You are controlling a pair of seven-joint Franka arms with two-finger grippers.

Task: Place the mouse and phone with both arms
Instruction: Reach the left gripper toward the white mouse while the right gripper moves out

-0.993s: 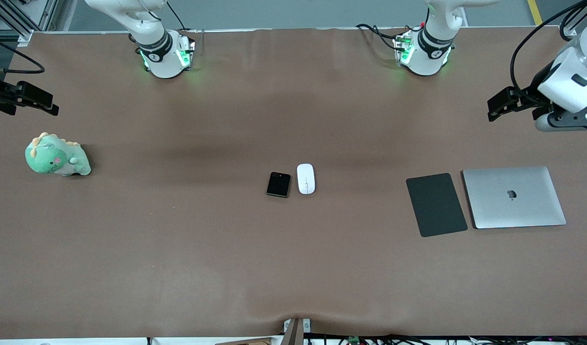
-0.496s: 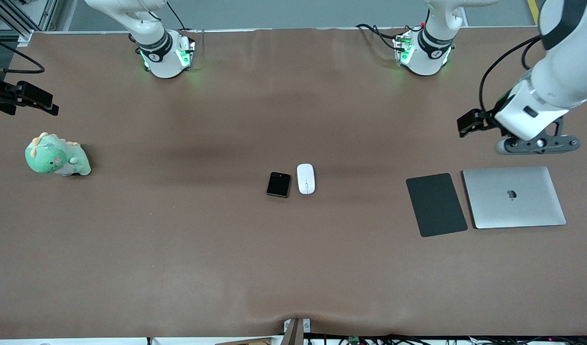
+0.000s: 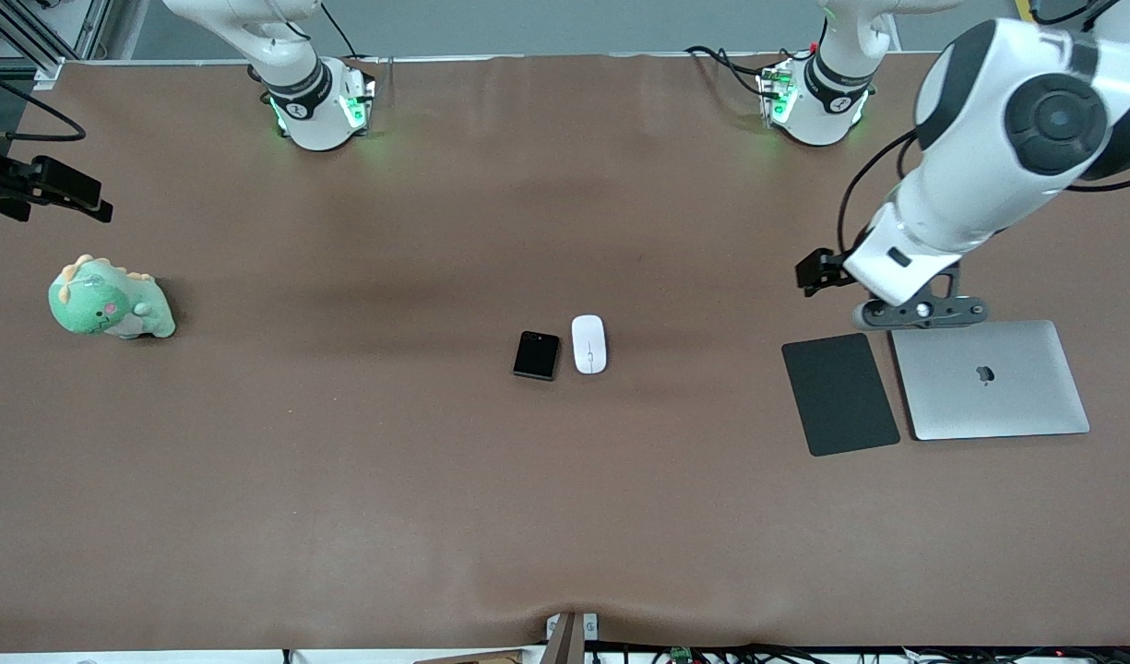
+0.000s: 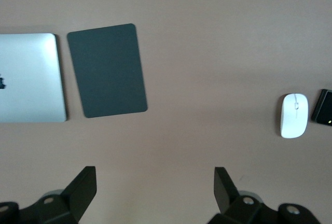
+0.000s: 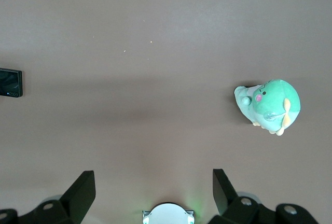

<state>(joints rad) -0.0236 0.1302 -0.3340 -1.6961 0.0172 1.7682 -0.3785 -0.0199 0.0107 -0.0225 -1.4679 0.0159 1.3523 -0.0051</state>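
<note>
The white mouse [image 3: 588, 344] and the black phone [image 3: 536, 355] lie side by side in the middle of the table, the phone toward the right arm's end. Both also show in the left wrist view, the mouse [image 4: 294, 115] and the phone [image 4: 324, 114]. My left gripper [image 3: 812, 273] is open and empty over bare table beside the mouse pad, well apart from the mouse. Its fingers [image 4: 83, 187] stand wide. My right gripper [image 3: 85, 198] is open and empty, waiting over the right arm's end of the table. The right wrist view shows the phone's edge [image 5: 10, 82].
A dark grey mouse pad [image 3: 839, 394] and a closed silver laptop [image 3: 989, 379] lie side by side toward the left arm's end. A green plush dinosaur [image 3: 108, 300] sits toward the right arm's end. The arm bases [image 3: 320, 106] stand along the table's back edge.
The left arm has swung in from the table's end toward the middle and now hangs by the mouse pad. The right arm, mouse and phone have not moved.
</note>
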